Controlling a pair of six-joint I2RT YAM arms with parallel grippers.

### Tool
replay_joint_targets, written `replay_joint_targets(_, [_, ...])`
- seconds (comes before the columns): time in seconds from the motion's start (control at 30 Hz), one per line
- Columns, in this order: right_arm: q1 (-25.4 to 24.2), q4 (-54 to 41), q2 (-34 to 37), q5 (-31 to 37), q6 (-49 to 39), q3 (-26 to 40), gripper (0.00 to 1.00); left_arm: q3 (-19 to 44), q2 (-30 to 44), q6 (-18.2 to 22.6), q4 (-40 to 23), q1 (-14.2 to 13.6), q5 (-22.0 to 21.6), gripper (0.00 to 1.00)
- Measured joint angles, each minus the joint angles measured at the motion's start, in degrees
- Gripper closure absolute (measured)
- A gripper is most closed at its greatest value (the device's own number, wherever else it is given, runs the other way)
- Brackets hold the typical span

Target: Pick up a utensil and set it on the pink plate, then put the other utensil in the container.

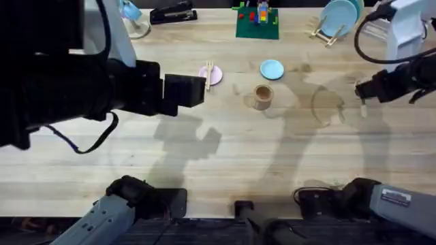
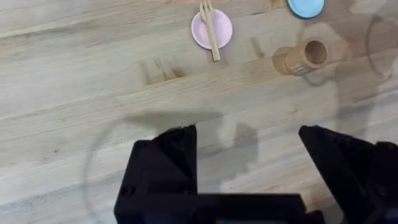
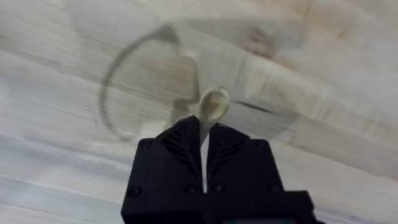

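Note:
The fork (image 2: 209,26) lies across the pink plate (image 2: 200,34), its handle sticking out over the rim; in the overhead view the plate (image 1: 215,76) sits just beyond my left gripper (image 1: 194,90). That gripper (image 2: 247,146) is open and holds nothing, hovering above bare table. The brown container (image 1: 263,96) (image 2: 303,56) stands upright near the table's middle. My right gripper (image 3: 204,132) is shut on the other utensil's handle, with the rounded spoon end (image 3: 213,104) poking out past the fingertips. In the overhead view the right gripper (image 1: 362,95) hangs well to the right of the container.
A light-blue plate (image 1: 272,69) (image 2: 306,6) lies just behind the container. Along the back edge are a black stapler (image 1: 173,13), a green baseplate with bricks (image 1: 257,22) and a rack with a blue plate (image 1: 337,19). Bare wood stretches across the front half.

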Motion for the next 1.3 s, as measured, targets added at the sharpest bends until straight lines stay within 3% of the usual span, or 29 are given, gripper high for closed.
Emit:
replay_joint_targets(0.17, [0.1,0.1,-4.6,-4.2,-2.0,0.0,0.972,0.0,0.0,0.0,0.0,0.0,0.0,0.008])
replay_joint_targets(0.37, [-1.7,0.4,-6.9,-15.4,-4.8,0.0,0.972,0.0,0.0,0.0,0.0,0.0,0.0,0.008])
replay_joint_targets(0.63, [-4.8,2.8,-6.9,-32.2,-9.4,0.0,0.972,0.0,0.0,0.0,0.0,0.0,0.0,0.007])
replay_joint_targets(1.3, [-5.1,7.8,-4.6,-63.3,-20.8,0.0,0.972,0.0,0.0,0.0,0.0,0.0,0.0,0.007])
